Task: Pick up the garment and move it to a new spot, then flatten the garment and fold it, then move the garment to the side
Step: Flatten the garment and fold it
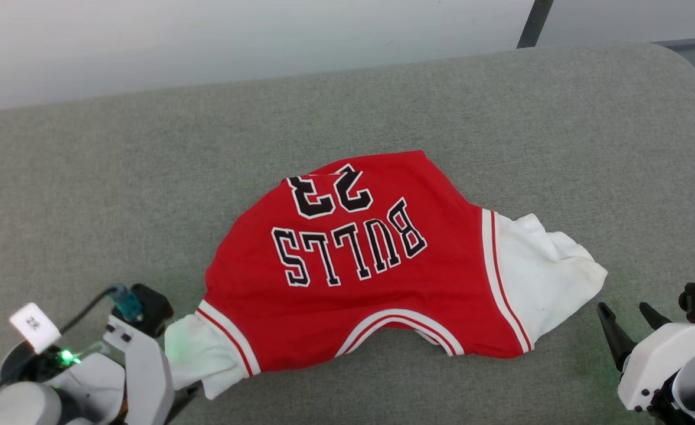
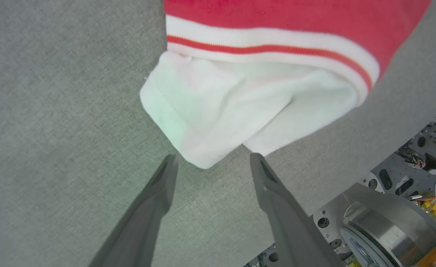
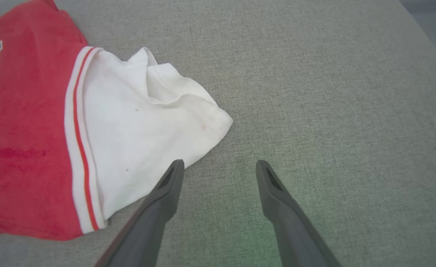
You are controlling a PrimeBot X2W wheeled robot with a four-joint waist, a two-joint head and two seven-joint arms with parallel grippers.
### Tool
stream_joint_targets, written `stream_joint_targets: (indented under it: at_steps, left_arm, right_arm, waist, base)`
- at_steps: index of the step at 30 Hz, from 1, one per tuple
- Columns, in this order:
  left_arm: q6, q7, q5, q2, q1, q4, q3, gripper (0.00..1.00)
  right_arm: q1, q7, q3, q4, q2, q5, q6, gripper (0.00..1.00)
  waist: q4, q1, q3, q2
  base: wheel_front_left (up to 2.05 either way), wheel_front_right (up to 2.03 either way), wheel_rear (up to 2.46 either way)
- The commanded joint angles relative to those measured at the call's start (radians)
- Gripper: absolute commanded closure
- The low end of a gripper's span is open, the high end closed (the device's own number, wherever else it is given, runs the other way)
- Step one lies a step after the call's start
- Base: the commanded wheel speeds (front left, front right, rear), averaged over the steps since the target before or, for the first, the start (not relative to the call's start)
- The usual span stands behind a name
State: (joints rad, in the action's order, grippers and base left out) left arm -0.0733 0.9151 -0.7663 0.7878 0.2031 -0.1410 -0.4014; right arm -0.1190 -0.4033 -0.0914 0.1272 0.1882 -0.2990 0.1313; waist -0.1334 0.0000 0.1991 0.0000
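Note:
The garment [image 1: 353, 283], a red jersey with black "BULLS 23" lettering upside down to me, lies spread but rumpled on the grey surface, collar toward me. Its white sleeves stick out at both sides. My left gripper [image 2: 212, 163] is open, and the tip of the near-left white sleeve [image 2: 236, 107] lies just beyond its fingertips, not gripped. The left wrist housing [image 1: 140, 360] sits at that sleeve in the head view. My right gripper [image 1: 625, 310] is open and empty just right of the other white sleeve [image 3: 136, 122], its left finger [image 3: 166, 193] at the sleeve's edge.
The grey fabric-covered surface [image 1: 146, 177] runs wide on all sides of the garment, with a rounded far-right corner [image 1: 684, 65] and a pale wall behind it. Metal parts of my base [image 2: 388, 218] show beyond the surface's near edge.

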Motion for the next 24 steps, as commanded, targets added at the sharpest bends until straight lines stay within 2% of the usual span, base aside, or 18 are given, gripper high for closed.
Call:
stream_joint_targets:
  at_steps: [1, 8, 23, 24]
  left_arm:
    - [-0.022, -0.018, 0.011, 0.005, -0.003, 0.001, -0.019, 0.00]
    - [-0.055, -0.100, 0.050, 0.022, 0.031, 0.029, -0.107, 0.00]
    - [-0.057, -0.233, 0.078, 0.073, 0.152, 0.122, -0.303, 0.00]
    - [-0.057, -0.243, 0.076, 0.075, 0.163, 0.129, -0.315, 0.08]
  right_arm:
    - [-0.005, 0.001, 0.003, -0.002, 0.001, 0.001, -0.001, 0.00]
    - [-0.005, -0.001, 0.005, -0.008, 0.005, -0.003, -0.001, 0.00]
    - [-0.012, -0.004, 0.008, -0.008, 0.003, -0.003, -0.001, 0.00]
    - [-0.013, -0.003, 0.008, -0.008, 0.003, -0.003, -0.001, 0.00]
  waist:
    - [0.000, 0.0000, 0.001, 0.0000]
    - [-0.001, 0.0000, 0.013, 0.0000]
    - [-0.007, 0.0000, 0.026, 0.0000]
    - [-0.007, 0.0000, 0.026, 0.0000]
  base:
    - [0.00, 0.00, 0.00]
    - [0.00, 0.00, 0.00]
    - [0.00, 0.00, 0.00]
    - [0.00, 0.00, 0.00]
